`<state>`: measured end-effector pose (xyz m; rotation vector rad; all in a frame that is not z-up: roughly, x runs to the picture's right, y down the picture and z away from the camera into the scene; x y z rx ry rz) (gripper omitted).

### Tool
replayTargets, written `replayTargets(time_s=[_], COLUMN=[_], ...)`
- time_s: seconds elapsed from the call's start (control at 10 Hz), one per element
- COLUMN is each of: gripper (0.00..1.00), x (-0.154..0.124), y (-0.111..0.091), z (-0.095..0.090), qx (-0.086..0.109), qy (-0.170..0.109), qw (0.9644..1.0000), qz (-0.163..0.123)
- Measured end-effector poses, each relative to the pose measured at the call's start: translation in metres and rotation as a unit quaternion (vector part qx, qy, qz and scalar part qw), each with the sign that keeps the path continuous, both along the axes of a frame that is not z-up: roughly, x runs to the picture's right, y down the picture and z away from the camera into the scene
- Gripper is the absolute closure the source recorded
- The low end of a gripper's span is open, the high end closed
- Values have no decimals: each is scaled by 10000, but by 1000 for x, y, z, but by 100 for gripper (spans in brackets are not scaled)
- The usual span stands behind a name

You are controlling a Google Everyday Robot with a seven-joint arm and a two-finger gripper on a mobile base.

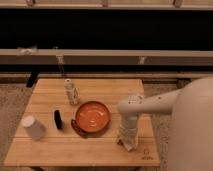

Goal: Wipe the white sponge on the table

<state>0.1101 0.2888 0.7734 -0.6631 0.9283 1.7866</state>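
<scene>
My gripper [128,142] points straight down onto the right front part of the light-brown plank table [60,150], to the right of the orange bowl [92,116]. A small pale block, the white sponge [131,146], shows at the gripper's tip, lying on the table top. The gripper covers most of it. The arm reaches in from the right edge of the view.
A white upturned cup [33,127] stands at the front left. A small black object [58,119] lies left of the bowl. A small patterned white bottle [72,91] stands behind the bowl. A dark wall with a ledge runs behind the table.
</scene>
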Motion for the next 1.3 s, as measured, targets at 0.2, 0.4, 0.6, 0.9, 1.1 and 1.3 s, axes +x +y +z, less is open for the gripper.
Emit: replayTargets(time_s=[0.2, 0.4, 0.6, 0.9, 1.1, 1.3], gripper=[84, 99, 100, 100, 100, 100], x=[5, 10, 15, 30, 37, 36], y=[-3, -7, -12, -22, -34, -42], z=[-1, -1, 0, 4, 12, 19], qx=[28, 70, 114, 157, 193, 223], qy=[73, 158, 226, 345, 389, 390], qw=[10000, 9998, 9997, 9993, 9990, 9988], qz=[31, 74, 59, -49, -107, -190])
